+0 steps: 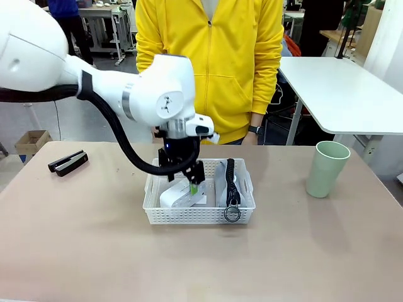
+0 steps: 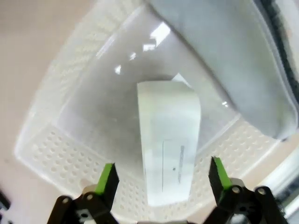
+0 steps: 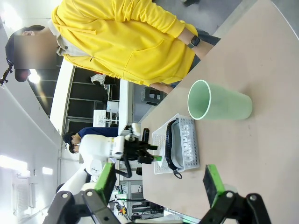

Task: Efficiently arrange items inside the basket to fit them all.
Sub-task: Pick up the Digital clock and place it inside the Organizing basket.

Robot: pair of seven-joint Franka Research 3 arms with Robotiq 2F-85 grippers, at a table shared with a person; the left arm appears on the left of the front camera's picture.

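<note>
Left tool (image 1: 194, 184) hangs open over the beige counter (image 1: 94, 251) and white basket (image 1: 198, 217), with the grey pouch (image 1: 221, 181) just beside it in the basket. The pale green cup (image 1: 326, 168) stands well apart. The small white box (image 1: 178, 199) lies below, partly hidden by the tool. The slim black bar (image 1: 67, 162) lies well apart on the opposite side. Right tool (image 3: 160, 177) gapes empty.

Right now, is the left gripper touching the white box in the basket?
Apart. The left wrist view shows the left gripper open, with basket lattice visible between each pad and the white box.
</note>
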